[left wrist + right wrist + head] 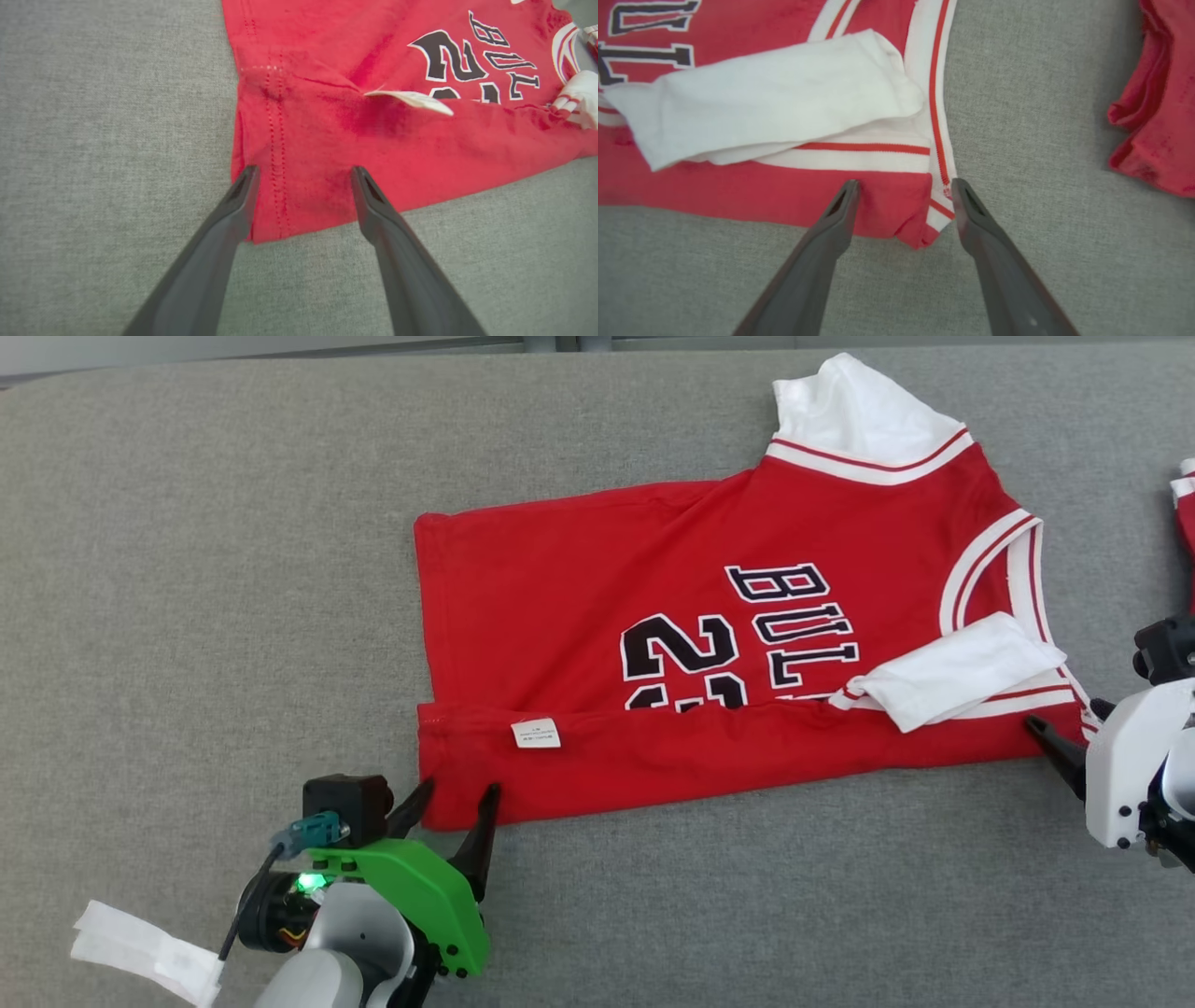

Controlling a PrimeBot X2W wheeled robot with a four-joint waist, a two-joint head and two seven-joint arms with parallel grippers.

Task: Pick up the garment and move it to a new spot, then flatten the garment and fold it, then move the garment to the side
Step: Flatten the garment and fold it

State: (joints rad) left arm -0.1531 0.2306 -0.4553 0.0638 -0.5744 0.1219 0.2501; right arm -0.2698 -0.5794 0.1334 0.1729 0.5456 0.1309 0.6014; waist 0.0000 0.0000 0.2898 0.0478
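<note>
Sort of place unclear: a desk (pixel 187 569) padded in plain grey woven cloth (rounded at its far left corner), with a pale strip (pixel 233 347) beyond its far edge.

Head view: high, facing forward and down; whole red jersey (pixel 597 616) on grey upholstery (pixel 187 569). Left wrist view: low, close, at hem corner. Right wrist view: close, at shoulder-end corner. Both wrist views share white sleeve (pixel 761 98), black lettering (pixel 649 51).

Garment (pixel 709 644) laid on padded surface (pixel 187 569); left gripper (pixel 461 788) at its near-left corner, right gripper (pixel 904 183) at near-right corner, second garment (pixel 1153 116) further right.
</note>
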